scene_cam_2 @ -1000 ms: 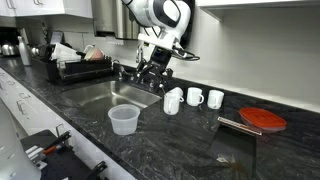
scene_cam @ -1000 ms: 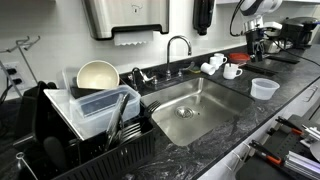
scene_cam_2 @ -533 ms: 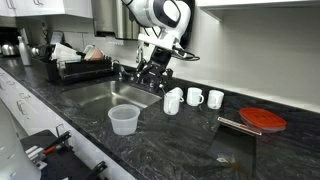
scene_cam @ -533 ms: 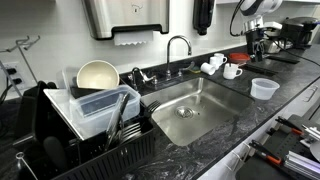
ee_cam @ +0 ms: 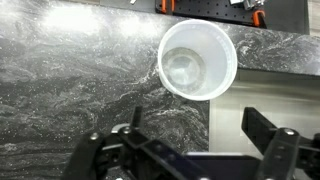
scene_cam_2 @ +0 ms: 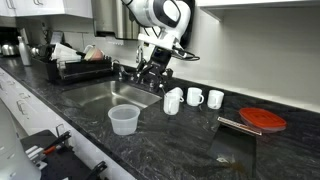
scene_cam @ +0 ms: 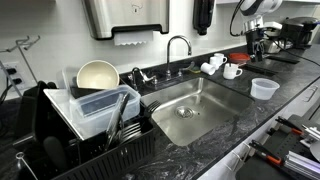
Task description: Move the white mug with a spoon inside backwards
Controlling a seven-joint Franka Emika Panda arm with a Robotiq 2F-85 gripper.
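Four white mugs stand together on the dark counter beside the sink in both exterior views. The white mug (scene_cam_2: 172,101) nearest the sink has a thin handle-like thing sticking out of its top, seemingly the spoon. In an exterior view the group (scene_cam: 219,66) is too small to tell the spoon. My gripper (scene_cam_2: 151,76) hangs high above the counter near the faucet, left of the mugs and apart from them. In the wrist view the gripper (ee_cam: 200,135) is open and empty, and the mugs are almost wholly out of view there.
A translucent plastic tub (scene_cam_2: 123,119) (ee_cam: 198,58) (scene_cam: 264,88) stands near the counter's front edge. The steel sink (scene_cam: 190,108) and faucet (scene_cam: 178,45) lie beside the mugs. A red disc (scene_cam_2: 264,119) lies past them. A dish rack with a cream bowl (scene_cam: 97,75) stands beyond the sink.
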